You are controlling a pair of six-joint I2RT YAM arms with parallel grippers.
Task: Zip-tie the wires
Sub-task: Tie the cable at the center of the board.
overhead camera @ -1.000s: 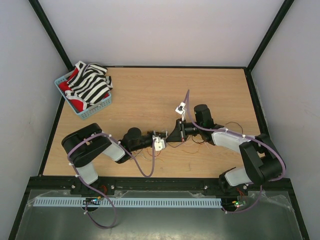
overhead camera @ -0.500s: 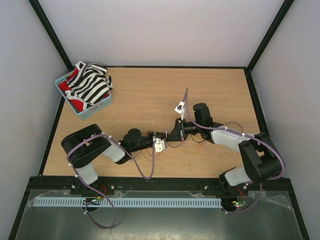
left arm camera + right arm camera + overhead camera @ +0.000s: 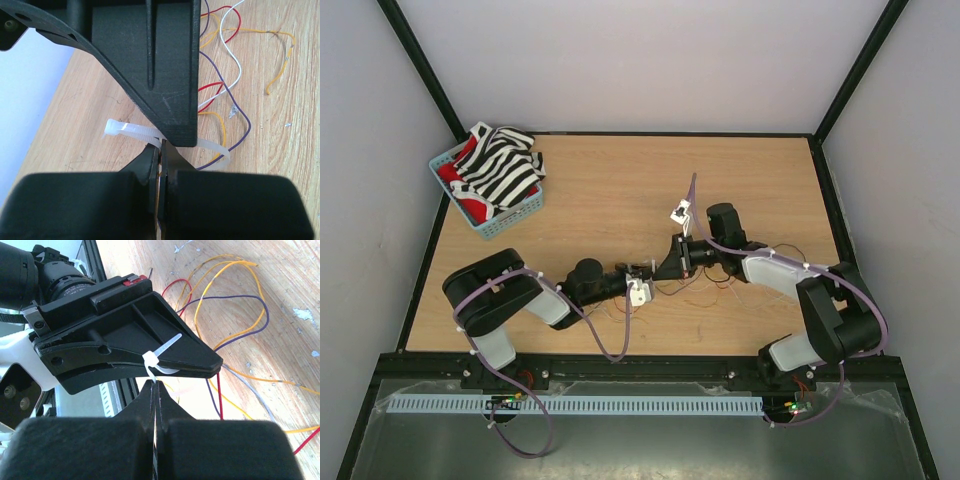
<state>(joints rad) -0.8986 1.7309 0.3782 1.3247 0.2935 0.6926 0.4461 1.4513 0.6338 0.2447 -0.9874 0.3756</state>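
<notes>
Wooden tabletop is shared by both arms. The pale whitish plastic zip tie is clamped crosswise by the closed left gripper and the closed right gripper. Thin red, orange, purple and white wires lie loose just beyond, nearer the right arm (some visibly looped). Striped black-and-white cloth is held in the blue plastic basket.

No readable text, labels, brands, numbers in any view; small board below left base: markings maybe, too tiny.

Two black arms, the left arm and right arm, wear pale grey shells and trailing purple cables. The left end effector and right end effector have matte black, wedge-shaped fingers.
</notes>
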